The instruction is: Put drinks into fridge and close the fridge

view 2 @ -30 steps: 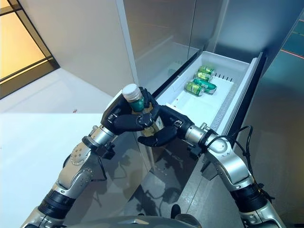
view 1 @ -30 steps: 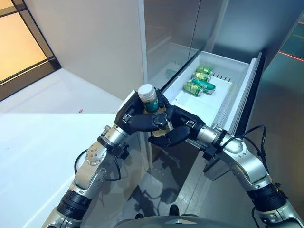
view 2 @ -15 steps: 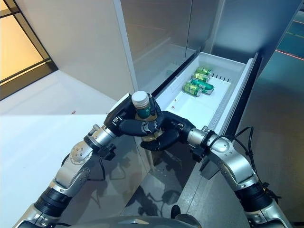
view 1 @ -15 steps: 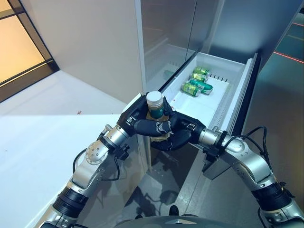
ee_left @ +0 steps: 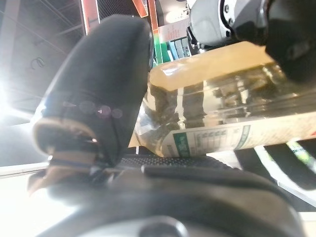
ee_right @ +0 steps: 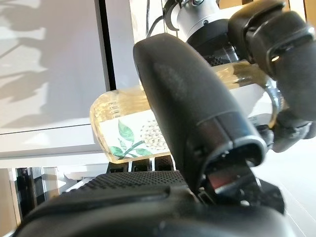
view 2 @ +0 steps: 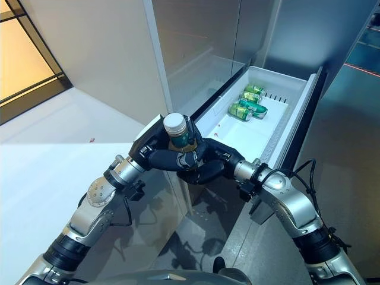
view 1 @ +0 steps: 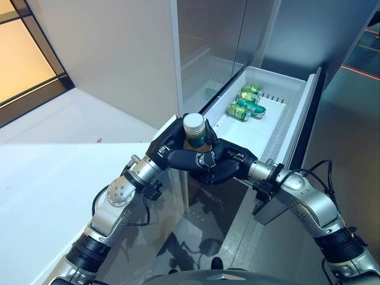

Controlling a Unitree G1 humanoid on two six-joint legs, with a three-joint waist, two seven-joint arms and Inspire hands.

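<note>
The fridge (view 1: 208, 53) rises beyond both hands, a tall cabinet of smooth grey panels, and from it a white plastic drawer (view 1: 297, 113) stands pulled out, long and shallow with a ribbed rim. A white counter (view 1: 47, 178) lies under the left arm. In the far end of the drawer, well past the hands, four green cans (view 1: 243, 105) lie on their sides, glossy and cylindrical, touching or nearly so. At the near end of the drawer the two hands meet around one bottle (view 1: 195, 132): clear, round plastic with pale yellow drink inside, a white screw cap on top and a paper label with green print and a leaf sprig. It stands roughly upright. The left hand (view 1: 178, 155) has fingers and thumb curled round the bottle's body, and the right hand (view 1: 222, 166) is only starting to close on it from the other side, thumb over the label in its wrist view; so only the left holds the bottle, at the drawer's near corner rather than inside it. This looks like a handover from left to right. To do it well, I would judge the right hand should have a firm wrap low on the slick, rounded body before the left lets go, since smooth plastic can slip or twist; then the bottle should be carried over the rim and laid down in the bare stretch short of the cans, so that it does not roll into them.
</note>
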